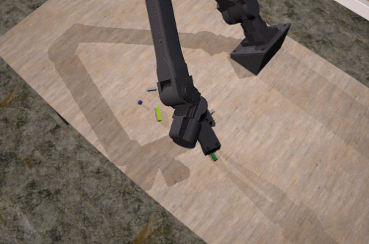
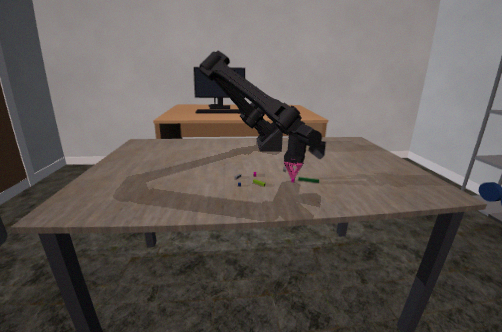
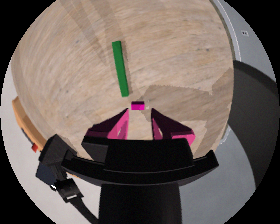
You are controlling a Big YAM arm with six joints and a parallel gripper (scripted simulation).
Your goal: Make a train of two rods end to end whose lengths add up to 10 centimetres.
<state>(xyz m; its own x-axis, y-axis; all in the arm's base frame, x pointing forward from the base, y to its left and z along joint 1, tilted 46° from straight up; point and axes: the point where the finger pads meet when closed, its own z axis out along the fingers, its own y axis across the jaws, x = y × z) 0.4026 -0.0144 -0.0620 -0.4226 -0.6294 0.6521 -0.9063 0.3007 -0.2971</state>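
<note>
No legible words, labels, brands, numbers or signs in the top view, the exterior view or the wrist view. Nothing to read or spell out anywhere.

A dark monitor [image 2: 204,86] behind.

Top cam steep above table [image 1: 312,125] [image 2: 200,210]; ext. farther, faces arm [image 1: 162,15] [image 2: 255,95].

The little pink block [image 3: 138,106] is just beside the near end of the long green stick [image 3: 120,69], and the open gripper's [image 3: 140,111] pink fingers are near the block.
</note>
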